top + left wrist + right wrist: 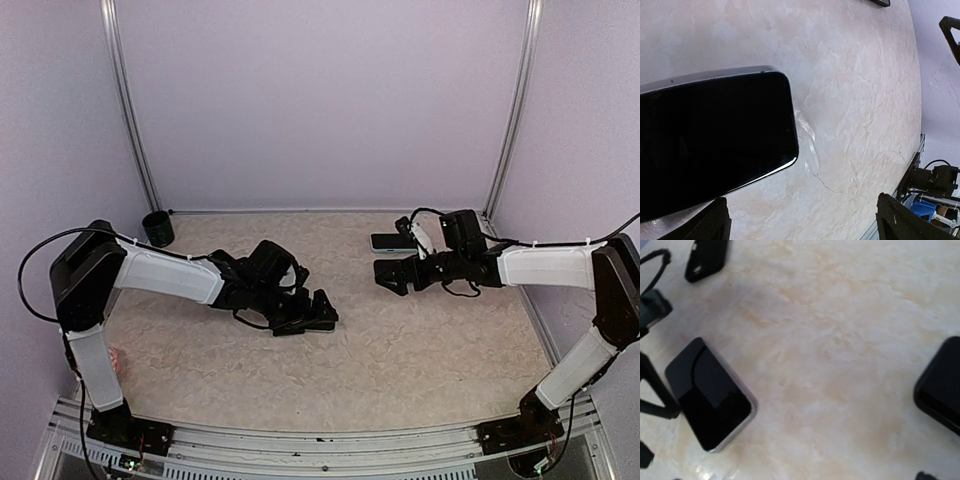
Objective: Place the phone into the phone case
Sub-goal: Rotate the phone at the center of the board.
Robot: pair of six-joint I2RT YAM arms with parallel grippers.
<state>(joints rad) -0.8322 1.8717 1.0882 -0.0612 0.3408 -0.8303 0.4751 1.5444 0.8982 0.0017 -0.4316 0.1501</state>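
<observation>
Left wrist view: left gripper (807, 222) open, the phone (710, 150) still beyond its fingertips — nothing is between them yet.

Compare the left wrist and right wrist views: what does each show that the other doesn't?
Only the left wrist view shows the table's edge rail, gear with a blue part beyond it, and the lilac wall. Only the right wrist view shows the black phone case, lying apart from the phone, plus another dark object cut off at the right edge; I cannot tell what it is. Both show the phone, screen dark, flat on the marbled table. It is close and cropped in the left wrist view, nearly whole in the right.
</observation>
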